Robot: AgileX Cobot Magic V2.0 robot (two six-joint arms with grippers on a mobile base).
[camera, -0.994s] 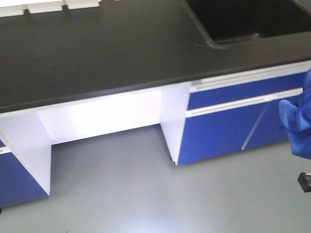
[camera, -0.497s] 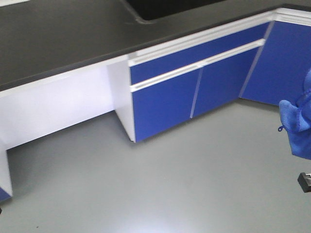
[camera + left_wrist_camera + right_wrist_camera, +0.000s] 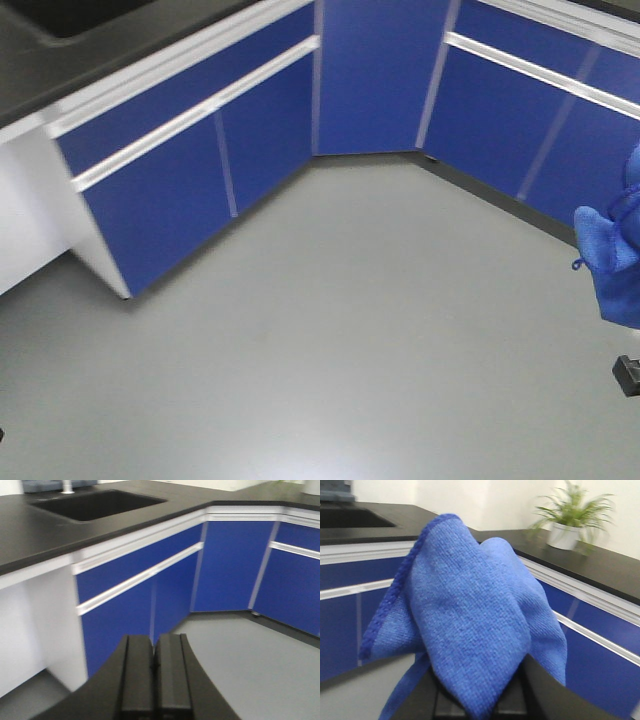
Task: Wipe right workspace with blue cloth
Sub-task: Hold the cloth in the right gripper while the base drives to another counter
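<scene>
The blue cloth (image 3: 470, 615) was off any surface, bunched in the right gripper (image 3: 480, 707), whose jaws pinched its lower folds while the rest stood up and flopped over the fingers in soft peaks, one stitched hem running down the left edge. In the front view it showed only as a blue bundle (image 3: 612, 250) at the far right edge, hanging over the grey floor (image 3: 330, 330) and in front of the blue cabinets (image 3: 200, 160). It looked light, limp and fuzzy. Such a rag would likely fold and drag rather than slide, and it could not break. The main risk seemed to be a loose corner tucking under or slipping from a shallow pinch, so a hold deep in the gathered middle, as seen here, appeared sounder than one at the hem. The left gripper (image 3: 153, 680) had its fingers pressed together on nothing, pointing toward the cabinets below the sink (image 3: 95, 505). The black benchtop at the right, probably the right workspace (image 3: 605, 565), lay beyond the cloth with a potted plant (image 3: 567, 522) on it, untouched.
</scene>
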